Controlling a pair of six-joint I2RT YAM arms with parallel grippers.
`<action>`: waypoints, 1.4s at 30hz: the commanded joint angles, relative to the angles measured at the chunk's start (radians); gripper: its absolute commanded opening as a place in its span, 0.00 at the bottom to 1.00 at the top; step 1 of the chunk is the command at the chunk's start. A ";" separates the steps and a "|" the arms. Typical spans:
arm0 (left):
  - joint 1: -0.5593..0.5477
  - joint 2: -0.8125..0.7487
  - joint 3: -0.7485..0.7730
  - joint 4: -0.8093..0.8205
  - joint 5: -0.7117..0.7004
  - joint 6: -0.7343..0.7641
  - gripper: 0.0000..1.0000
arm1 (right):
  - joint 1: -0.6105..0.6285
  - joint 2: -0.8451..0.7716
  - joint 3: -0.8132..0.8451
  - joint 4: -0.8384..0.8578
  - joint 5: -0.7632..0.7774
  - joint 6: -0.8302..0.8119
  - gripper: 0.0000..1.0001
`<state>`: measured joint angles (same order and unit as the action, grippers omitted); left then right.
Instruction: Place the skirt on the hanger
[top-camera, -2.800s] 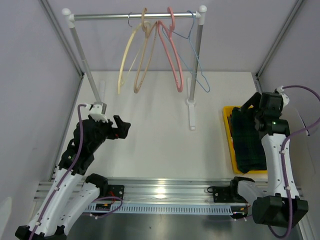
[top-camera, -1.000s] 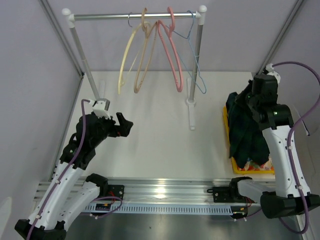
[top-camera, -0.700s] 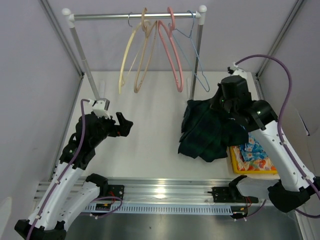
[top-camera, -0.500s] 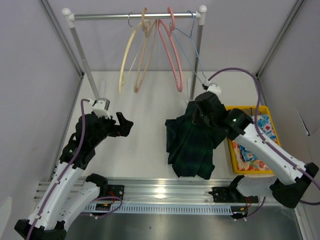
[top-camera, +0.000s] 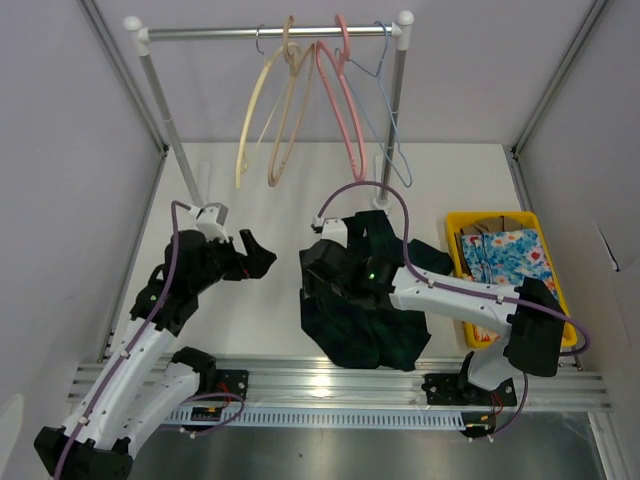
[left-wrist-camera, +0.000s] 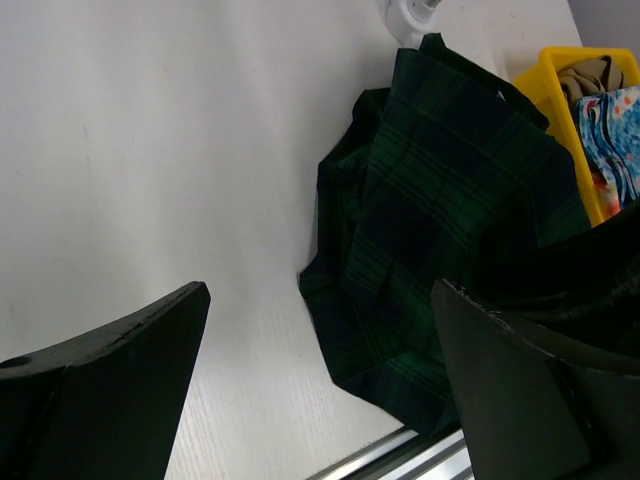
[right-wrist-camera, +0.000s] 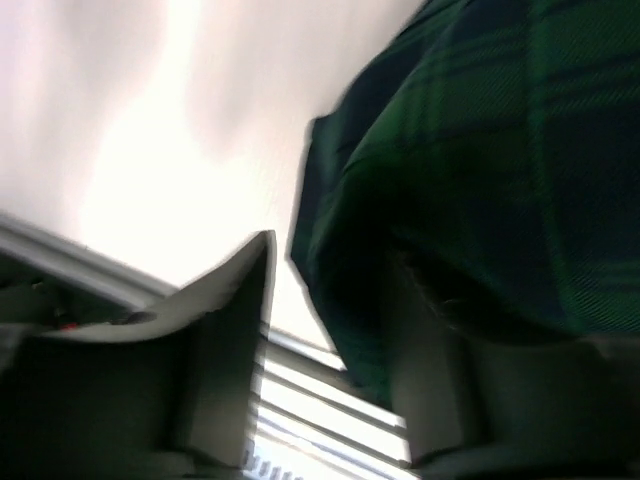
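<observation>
Zero hung yet | skirt (top-camera: 345, 328) bunched on counter (top-camera: 280, 215), front-centre, w/ my R jaws in it, grip can't tell | L jaws wide, empty | cream hanger (top-camera: 257, 110) on rail (top-camera: 220, 33), untouched | todo: fetch, drape

White table (top-camera: 300, 210): plaid skirt (top-camera: 350, 335) bunched near front edge, yellow bin (top-camera: 470, 218) right
</observation>
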<state>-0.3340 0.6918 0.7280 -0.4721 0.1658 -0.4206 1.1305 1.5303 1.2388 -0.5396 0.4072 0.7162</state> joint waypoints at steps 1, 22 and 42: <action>-0.005 0.017 -0.050 0.072 0.058 -0.087 0.99 | 0.020 -0.021 -0.007 0.130 -0.021 -0.015 0.68; -0.224 0.222 -0.039 0.314 0.031 -0.193 0.99 | -0.199 -0.401 -0.137 -0.082 0.084 -0.020 0.79; -0.424 0.250 0.057 0.231 -0.224 -0.182 0.99 | -0.308 -0.280 -0.300 0.188 -0.240 -0.087 0.28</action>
<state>-0.7479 0.9558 0.7490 -0.2398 -0.0124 -0.6022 0.7837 1.2221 0.9108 -0.4137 0.2085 0.6266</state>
